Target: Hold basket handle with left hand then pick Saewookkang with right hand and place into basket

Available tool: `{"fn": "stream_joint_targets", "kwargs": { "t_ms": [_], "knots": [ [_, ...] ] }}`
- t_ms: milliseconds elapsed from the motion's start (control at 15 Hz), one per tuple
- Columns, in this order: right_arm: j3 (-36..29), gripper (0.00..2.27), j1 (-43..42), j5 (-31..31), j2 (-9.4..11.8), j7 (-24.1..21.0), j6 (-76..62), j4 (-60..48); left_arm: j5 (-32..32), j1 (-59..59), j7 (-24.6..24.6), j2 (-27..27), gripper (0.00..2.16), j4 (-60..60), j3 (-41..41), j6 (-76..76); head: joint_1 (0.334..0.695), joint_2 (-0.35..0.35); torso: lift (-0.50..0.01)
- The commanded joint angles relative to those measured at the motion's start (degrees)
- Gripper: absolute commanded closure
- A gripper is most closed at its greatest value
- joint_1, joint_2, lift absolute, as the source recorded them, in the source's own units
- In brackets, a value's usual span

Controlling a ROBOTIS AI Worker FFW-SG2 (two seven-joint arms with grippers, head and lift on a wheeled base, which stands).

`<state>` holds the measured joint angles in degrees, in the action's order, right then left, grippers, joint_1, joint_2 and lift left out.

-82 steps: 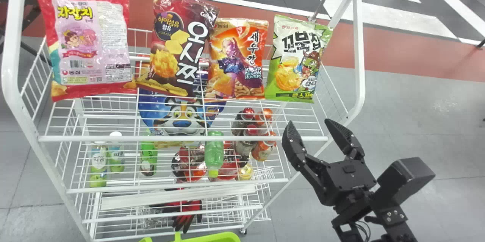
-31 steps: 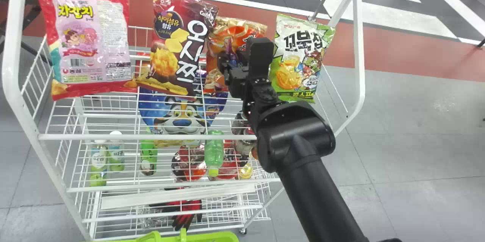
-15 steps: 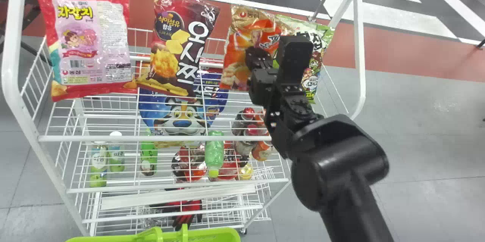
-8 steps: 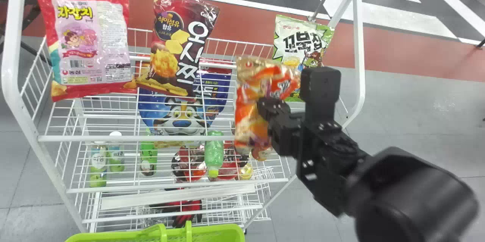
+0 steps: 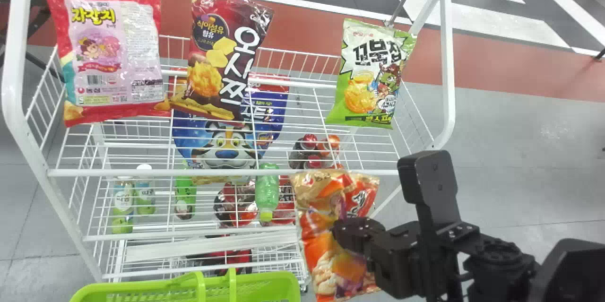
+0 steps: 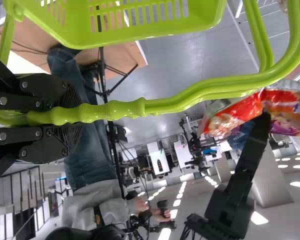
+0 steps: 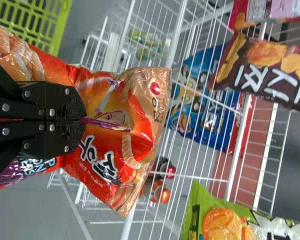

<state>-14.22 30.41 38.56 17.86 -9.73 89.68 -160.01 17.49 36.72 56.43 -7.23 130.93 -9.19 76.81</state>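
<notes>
Pinching Saewookkang (image 5: 320,251) in right gripper (image 5: 339,233) jaws; basket (image 5: 264,279) at bag's 8 o'clock, head view. Left gripper (image 6: 72,118) jaws clamped on handle (image 6: 112,110).

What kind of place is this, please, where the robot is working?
Probably a robotics lab or workshop dressed as a small shop. The white wire rack displays snack bags and a green shopping basket is near, but behind are desks under rows of ceiling lights.

Pink bag (image 5: 106,51), maroon bag (image 5: 220,56) and green bag (image 5: 368,75) are lining the white rack (image 5: 142,173), and a blue bag (image 5: 198,136) is sitting lower!
</notes>
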Motion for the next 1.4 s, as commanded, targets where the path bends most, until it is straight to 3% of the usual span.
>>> {"fn": "stream_joint_targets", "kwargs": {
  "t_ms": [0, 400, 667, 933, 1333],
  "knots": [
    [-1.42, 2.20, 0.27, 5.12, -0.01, 0.76, 0.40, -0.30, -0.26, -0.25, -0.44, 0.64, 1.77, 0.02, 0.40, -0.03, 0.695, -0.350, -0.019],
    [3.15, 2.17, 3.34, 5.74, 1.92, 0.85, 0.40, 0.49, -0.52, -0.95, -1.14, 1.61, 1.77, -0.06, 0.58, -0.21, 0.695, -0.350, -0.019],
    [10.62, 2.17, 4.22, 5.56, 3.41, 0.85, 0.40, 4.62, -0.52, -1.21, -1.14, 1.69, 1.77, 0.02, 0.76, -0.21, 0.695, -0.350, -0.019],
    [22.13, 2.17, 3.08, -0.33, 4.38, 0.41, 0.40, 10.42, -0.52, -1.21, -1.14, 1.61, 1.77, 0.46, 0.76, -0.21, 0.695, -0.350, -0.019],
    [26.44, 2.08, 0.71, -6.57, 5.08, 2.08, 0.40, 20.44, -0.44, -0.95, -0.88, 1.43, 1.77, 1.43, 0.84, 0.32, 0.695, -0.350, -0.019]
  ]
}}
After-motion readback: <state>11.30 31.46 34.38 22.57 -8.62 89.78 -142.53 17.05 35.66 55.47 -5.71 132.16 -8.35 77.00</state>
